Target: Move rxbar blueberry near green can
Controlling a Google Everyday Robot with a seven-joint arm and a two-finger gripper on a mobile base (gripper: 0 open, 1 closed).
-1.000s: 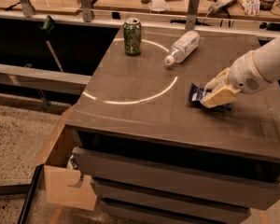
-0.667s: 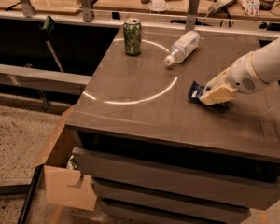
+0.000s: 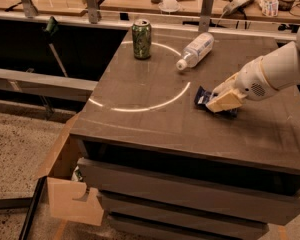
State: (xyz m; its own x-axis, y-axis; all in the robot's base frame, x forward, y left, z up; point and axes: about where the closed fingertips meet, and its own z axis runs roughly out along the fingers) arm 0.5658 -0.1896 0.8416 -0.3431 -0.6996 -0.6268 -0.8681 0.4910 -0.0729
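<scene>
One dark navy rxbar blueberry is held between the gripper's fingers, one end poking out toward the green can; its long axis cannot be told.

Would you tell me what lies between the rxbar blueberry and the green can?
Camera view: only bare tabletop crossed by a light arc lies between rxbar blueberry and green can; the plastic bottle lies just behind. The gripper is at the bar.
</scene>
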